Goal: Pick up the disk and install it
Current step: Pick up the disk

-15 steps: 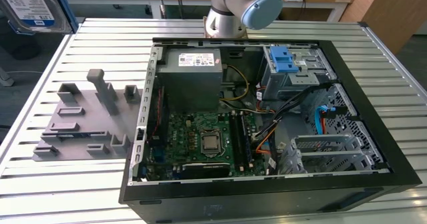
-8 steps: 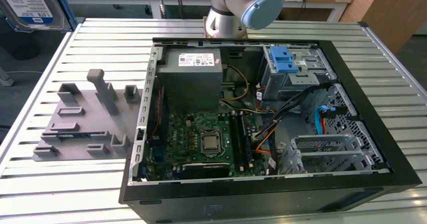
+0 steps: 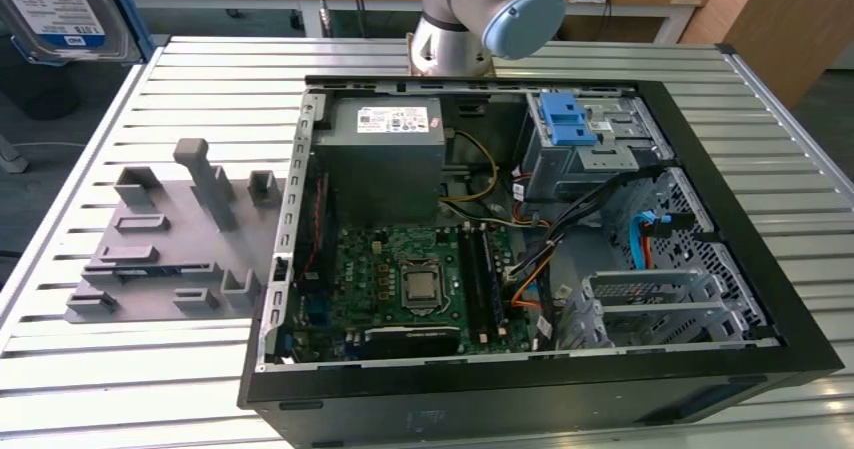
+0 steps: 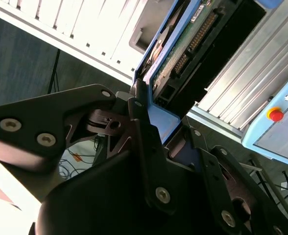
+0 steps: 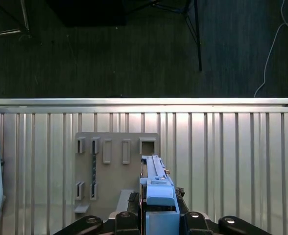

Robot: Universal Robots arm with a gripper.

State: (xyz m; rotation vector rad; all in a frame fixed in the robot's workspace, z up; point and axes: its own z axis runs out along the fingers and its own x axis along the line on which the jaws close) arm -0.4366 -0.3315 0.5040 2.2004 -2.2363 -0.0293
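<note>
A black robot gripper (image 4: 158,122) with jointed metal fingers (image 4: 140,127) is closed on the disk (image 4: 193,34), a flat rectangular silver hard drive with a green circuit board underneath, framed by a blue plastic bracket. The fingers pinch one end of the bracket. In the first wrist view the gripper (image 5: 158,208) holds the disk (image 5: 156,178) edge-on, clear of the surface, above a flat grey plastic fixture plate (image 5: 114,171) with several upright slots. The plate lies on a silver slatted aluminium table (image 5: 232,147). In the exterior view the disk (image 3: 60,9) hangs at the upper corner on the exterior view's left, well apart from the open black computer tower case (image 3: 534,399) lying on its side. Inside the case are a green motherboard (image 3: 400,279), a grey power-supply box (image 3: 380,169), a metal drive cage with bright blue plastic latch tabs (image 3: 567,119), and loose orange, black and blue cables (image 3: 527,274). Beyond the case stands the grey and pale blue robot arm (image 3: 487,14). As a judgement, the grip on one end could let the disk tilt or slip in its plastic bracket. The loose cables could also snag it, or a small misalignment could jam it against the cage. Counted: one gripper, one disk, one fixture plate, one table, one case, one motherboard, one power-supply box, and apparently two blue latch tabs.
</note>
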